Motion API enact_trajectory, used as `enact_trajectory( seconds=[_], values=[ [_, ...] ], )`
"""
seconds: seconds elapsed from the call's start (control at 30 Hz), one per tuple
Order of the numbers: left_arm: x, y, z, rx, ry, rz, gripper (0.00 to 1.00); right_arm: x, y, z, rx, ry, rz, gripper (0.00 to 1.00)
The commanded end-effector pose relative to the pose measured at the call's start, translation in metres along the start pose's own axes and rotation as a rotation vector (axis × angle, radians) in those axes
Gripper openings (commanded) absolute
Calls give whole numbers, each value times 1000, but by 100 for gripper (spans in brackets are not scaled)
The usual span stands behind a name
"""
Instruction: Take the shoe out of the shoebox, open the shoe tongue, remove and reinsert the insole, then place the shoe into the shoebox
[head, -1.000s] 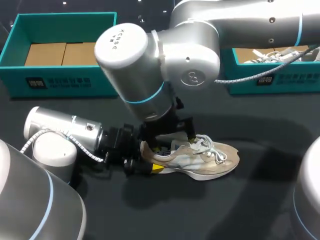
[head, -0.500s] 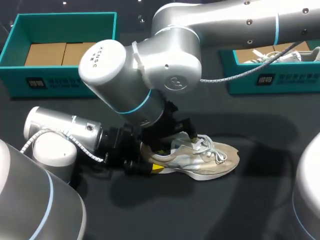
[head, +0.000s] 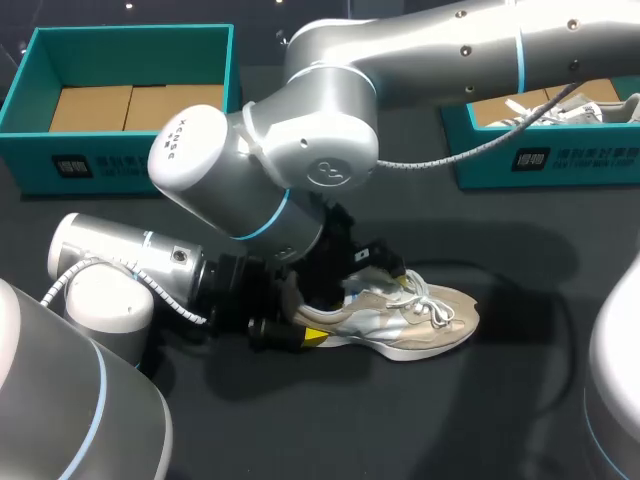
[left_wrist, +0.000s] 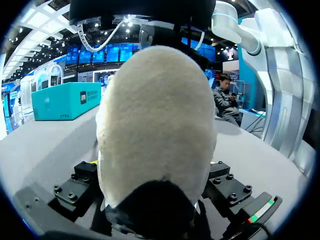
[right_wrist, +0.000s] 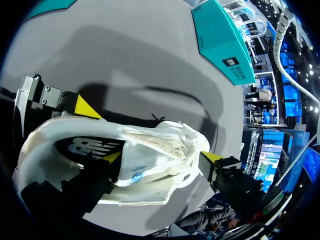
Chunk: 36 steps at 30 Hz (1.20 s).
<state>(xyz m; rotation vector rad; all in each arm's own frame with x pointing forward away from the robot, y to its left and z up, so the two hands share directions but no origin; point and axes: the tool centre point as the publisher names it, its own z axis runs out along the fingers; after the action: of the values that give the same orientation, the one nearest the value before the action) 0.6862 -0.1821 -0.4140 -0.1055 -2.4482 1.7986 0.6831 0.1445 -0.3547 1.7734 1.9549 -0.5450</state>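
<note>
shoe (head: 430, 325) — beige suede, rounded heel (fuzzy nap) | left tool (head: 299, 322) clamps heel

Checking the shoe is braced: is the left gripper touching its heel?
Touching. In the right wrist view, a yellow fingertip of the left gripper lies against the shoe heel.

- Left arm (head: 130, 262): is lying low and level, coming from the left; left gripper (head: 300, 325) is clamping the shoe (head: 430, 322) at its heel.
- Right arm (head: 300, 150): is reaching across, wrist pointing down; right gripper (right_wrist: 162, 157) is holding its fingers spread wide.
</note>
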Motion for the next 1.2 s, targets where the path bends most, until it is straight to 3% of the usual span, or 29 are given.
enact_trajectory(
  seconds=[0.03, 0.1, 0.2, 0.43, 0.57, 0.73, 0.8, 0.83, 1.07, 1.2],
  values=[
    [1, 0, -1, -2, -1, 0, 0, -3, -6, -2, -3, -29, 465, 76],
    [1, 0, -1, -2, -1, 0, 0, -5, -7, -3, -5, -30, 466, 67],
    [1, 0, -1, -2, -1, 0, 0, -8, -9, -6, -5, -29, 466, 62],
    [1, 0, -1, -2, -1, 0, 0, -7, -15, -14, 4, -27, 454, 67],
    [1, 0, -1, -2, -1, 0, 0, -5, -19, -16, 20, -14, 442, 63],
    [1, 0, -1, -2, -1, 0, 0, -2, -22, -16, 41, 3, 426, 33],
    [1, 0, -1, -2, -1, 0, 0, -5, -23, -16, 48, 12, 420, 5],
    [1, 0, -1, -2, -1, 0, 0, -7, -23, -17, 53, 14, 407, 0],
    [1, 0, -1, -2, -1, 0, 0, -29, -12, -21, 62, 55, 213, 0],
    [1, 0, -1, -2, -1, 0, 0, -51, -1, -22, 8, 227, -18, 0]
  ],
)
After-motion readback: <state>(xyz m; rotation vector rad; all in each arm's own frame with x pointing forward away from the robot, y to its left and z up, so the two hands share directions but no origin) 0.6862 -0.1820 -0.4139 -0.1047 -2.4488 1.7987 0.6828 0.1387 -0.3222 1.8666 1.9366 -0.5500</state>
